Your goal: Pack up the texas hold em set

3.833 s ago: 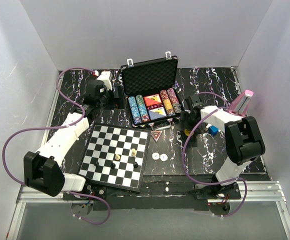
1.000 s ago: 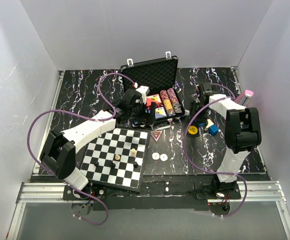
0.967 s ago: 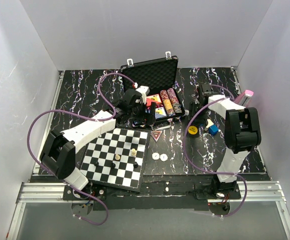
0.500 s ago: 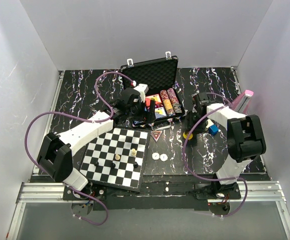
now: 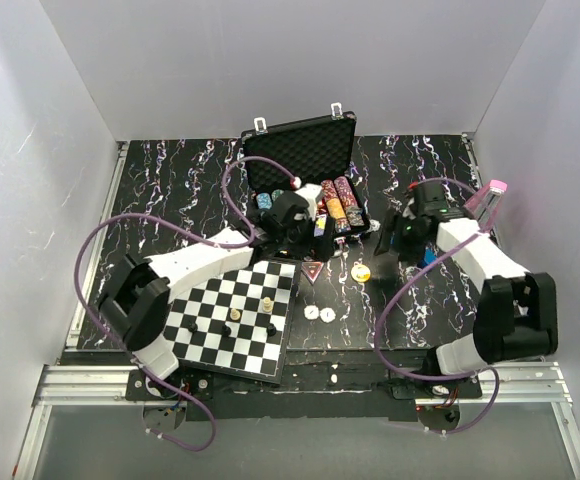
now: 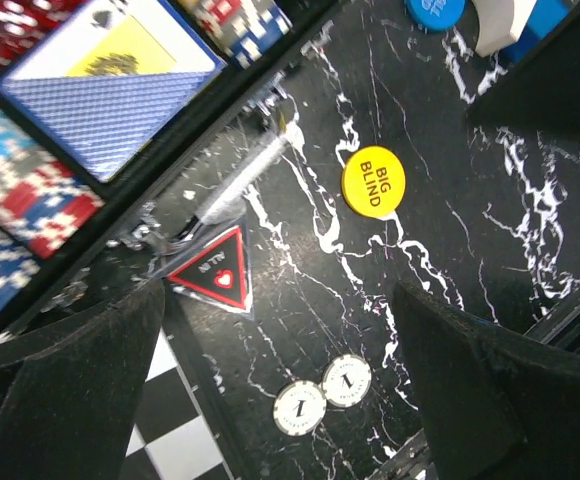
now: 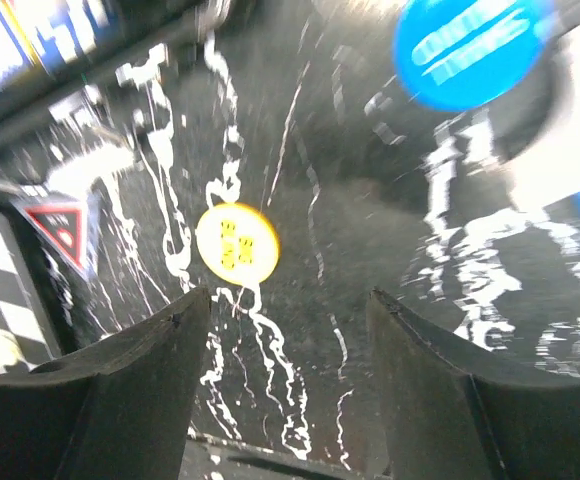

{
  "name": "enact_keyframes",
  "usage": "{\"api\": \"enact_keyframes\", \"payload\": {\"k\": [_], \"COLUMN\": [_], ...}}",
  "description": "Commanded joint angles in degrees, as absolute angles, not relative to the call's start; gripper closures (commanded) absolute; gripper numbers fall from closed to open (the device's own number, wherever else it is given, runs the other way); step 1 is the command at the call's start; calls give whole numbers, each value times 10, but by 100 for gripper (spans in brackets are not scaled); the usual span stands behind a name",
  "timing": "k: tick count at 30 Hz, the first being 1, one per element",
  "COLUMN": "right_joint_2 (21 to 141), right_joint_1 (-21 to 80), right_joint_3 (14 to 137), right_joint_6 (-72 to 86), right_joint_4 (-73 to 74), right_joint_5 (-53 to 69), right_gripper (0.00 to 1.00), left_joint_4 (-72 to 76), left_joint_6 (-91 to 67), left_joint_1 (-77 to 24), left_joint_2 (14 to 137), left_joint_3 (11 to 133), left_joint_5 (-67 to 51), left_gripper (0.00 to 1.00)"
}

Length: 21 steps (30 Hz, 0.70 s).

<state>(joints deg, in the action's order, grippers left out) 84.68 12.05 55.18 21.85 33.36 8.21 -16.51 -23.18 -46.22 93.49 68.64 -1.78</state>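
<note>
Nearest you, the chessboard (image 5: 232, 318) lies at 7 o'clock from the open case (image 5: 300, 145), two white buttons (image 5: 319, 314) at the board's 3 o'clock. Your right gripper (image 7: 285, 340) is spread and empty, at 2 o'clock from the yellow button (image 5: 361, 271) on the tabletop (image 5: 170, 190). Your left gripper (image 6: 270, 340) stands wide apart over the case's front edge. Farther back, chip rows (image 5: 342, 200) and a card deck (image 6: 110, 95) sit in the case

button (image 6: 374, 182): yellow | briefcase (image 5: 300, 145): black | chessboard (image 5: 250, 350): black-white checks | table (image 5: 170, 190): black, white veins
</note>
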Motion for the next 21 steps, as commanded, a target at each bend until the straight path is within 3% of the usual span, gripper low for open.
{"api": "enact_keyframes", "payload": {"k": [1,13,21], "right_joint_2": [809,803,736], "right_joint_1": [50,-10,-38], "right_joint_3": [607,614,564], "right_joint_6": [190,208,214], "right_joint_4": [340,279,262], "right_joint_5": [98,150,142], "right_gripper": [28,32,32], "left_joint_4": [-136,-221,-228], "left_joint_6": [-219,-119,-82], "left_joint_1": [-500,-566,-584], "left_joint_2": [986,1204,1244], "left_joint_3": [712,915,947], "left_joint_5": [-8,30,20], "left_gripper": [2,2,2]}}
